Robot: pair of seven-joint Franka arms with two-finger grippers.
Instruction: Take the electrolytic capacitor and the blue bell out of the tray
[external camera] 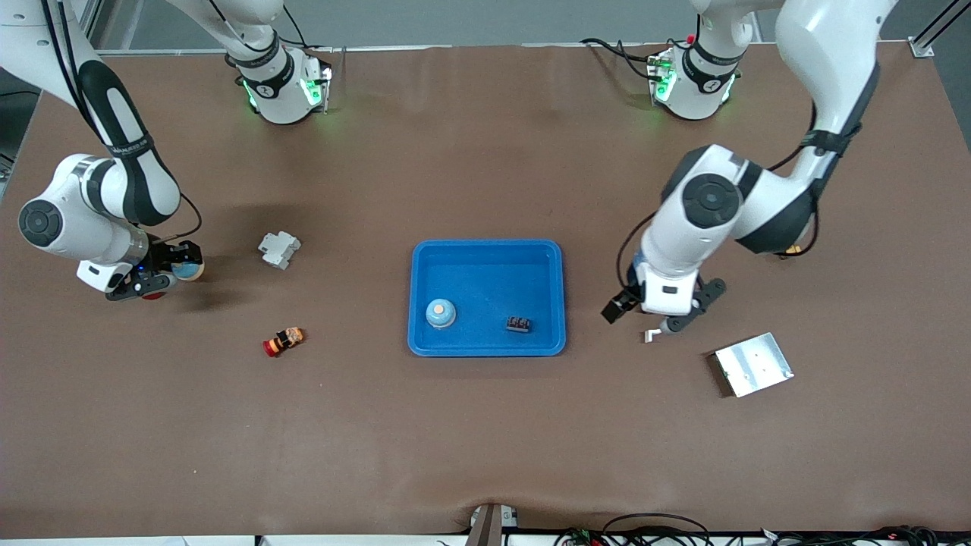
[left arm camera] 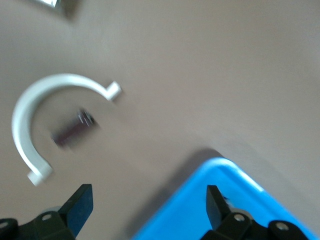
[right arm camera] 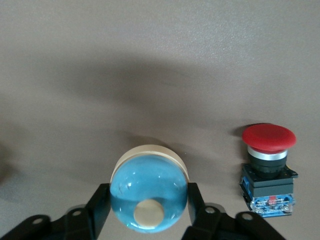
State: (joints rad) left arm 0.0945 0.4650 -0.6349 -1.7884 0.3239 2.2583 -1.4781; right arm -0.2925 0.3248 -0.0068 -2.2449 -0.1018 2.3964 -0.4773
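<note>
While right gripper [right arm camera: 148, 210] fingers flanking blue bell [right arm camera: 148, 192], left gripper [left arm camera: 148, 205] fingers wide apart, empty.

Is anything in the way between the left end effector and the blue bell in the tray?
Only low things: the tray rim and a small black part lie between the left end effector and the blue bell. Nothing covers it from above.
</note>
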